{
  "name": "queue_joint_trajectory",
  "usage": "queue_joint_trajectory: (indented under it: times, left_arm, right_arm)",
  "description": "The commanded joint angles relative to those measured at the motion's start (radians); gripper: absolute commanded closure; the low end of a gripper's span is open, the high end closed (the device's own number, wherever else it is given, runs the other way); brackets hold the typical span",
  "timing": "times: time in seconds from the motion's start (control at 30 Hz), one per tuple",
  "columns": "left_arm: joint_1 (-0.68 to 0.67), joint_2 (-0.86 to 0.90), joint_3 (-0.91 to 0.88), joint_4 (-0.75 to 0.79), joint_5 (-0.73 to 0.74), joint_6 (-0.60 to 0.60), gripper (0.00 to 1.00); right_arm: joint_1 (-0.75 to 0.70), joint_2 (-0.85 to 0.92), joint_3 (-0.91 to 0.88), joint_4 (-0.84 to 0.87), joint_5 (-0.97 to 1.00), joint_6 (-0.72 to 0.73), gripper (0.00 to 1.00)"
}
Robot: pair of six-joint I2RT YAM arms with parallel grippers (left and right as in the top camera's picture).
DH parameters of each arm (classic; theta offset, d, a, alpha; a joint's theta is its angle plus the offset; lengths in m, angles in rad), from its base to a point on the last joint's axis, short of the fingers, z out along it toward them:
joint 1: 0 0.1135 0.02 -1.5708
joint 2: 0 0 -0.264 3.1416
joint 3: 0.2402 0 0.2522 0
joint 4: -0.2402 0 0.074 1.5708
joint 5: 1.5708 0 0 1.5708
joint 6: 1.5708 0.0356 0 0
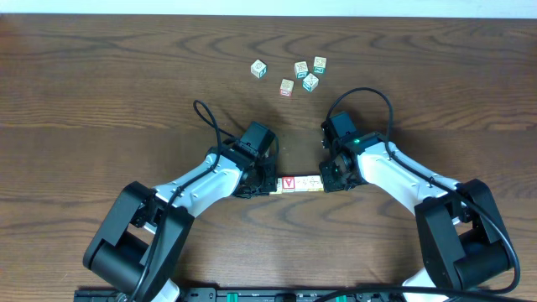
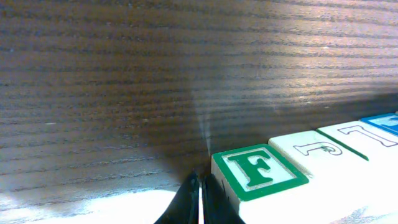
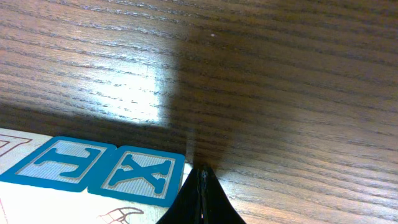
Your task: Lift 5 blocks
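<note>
The row of small pale wooden alphabet cubes (image 1: 299,183), at the middle of the dark wooden table (image 1: 101,92), is being squeezed endwise by the pressed-together left claw (image 1: 274,186) at nine o'clock and right claw (image 1: 325,182) at three; it could be buckled by uneven pressure.

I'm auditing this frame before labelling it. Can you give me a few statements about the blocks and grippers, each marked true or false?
1. The row of blocks lies between the left gripper and the right gripper. True.
2. Both grippers are open. False: both are shut.
3. Five loose cubes lie apart from the row on the table. True.
4. The red V block sits at the right gripper's end. False: it is near the left gripper's end.
5. The left wrist view shows a blue X beside its gripper. False: a green F block.
</note>
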Motion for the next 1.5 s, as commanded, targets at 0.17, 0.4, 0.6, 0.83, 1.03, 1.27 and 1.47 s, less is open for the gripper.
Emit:
queue_joint_trajectory:
  times: [0.17, 0.4, 0.6, 0.83, 1.03, 1.27, 1.47]
  left_arm:
    - [-0.009, 0.025, -0.029, 0.002, -0.002, -0.005, 0.93]
    - [-0.023, 0.024, -0.029, 0.008, -0.002, -0.006, 0.92]
    - [-0.042, 0.024, -0.029, 0.026, -0.003, -0.011, 0.92]
    - [-0.042, 0.012, -0.029, 0.040, -0.002, -0.013, 0.93]
    - [-0.042, -0.027, -0.028, 0.045, -0.003, -0.017, 0.93]
    - [-0.042, -0.033, -0.028, 0.045, -0.003, -0.032, 0.93]
    - [-0.042, -0.033, -0.028, 0.045, -0.003, -0.032, 0.93]
  right_arm:
    - [0.041, 0.037, -0.016, 0.042, -0.305, 0.029, 0.99]
    - [0.042, 0.037, -0.016, 0.051, -0.339, 0.061, 0.99]
    - [0.042, 0.036, -0.016, 0.050, -0.346, 0.040, 0.99]
    - [0.042, 0.018, -0.016, 0.061, -0.364, 0.023, 0.99]
    - [0.042, 0.003, -0.016, 0.062, -0.363, 0.023, 0.99]
    - [0.042, 0.002, -0.016, 0.061, -0.364, 0.023, 0.99]
    - [0.042, 0.000, -0.016, 0.062, -0.386, 0.024, 0.99]
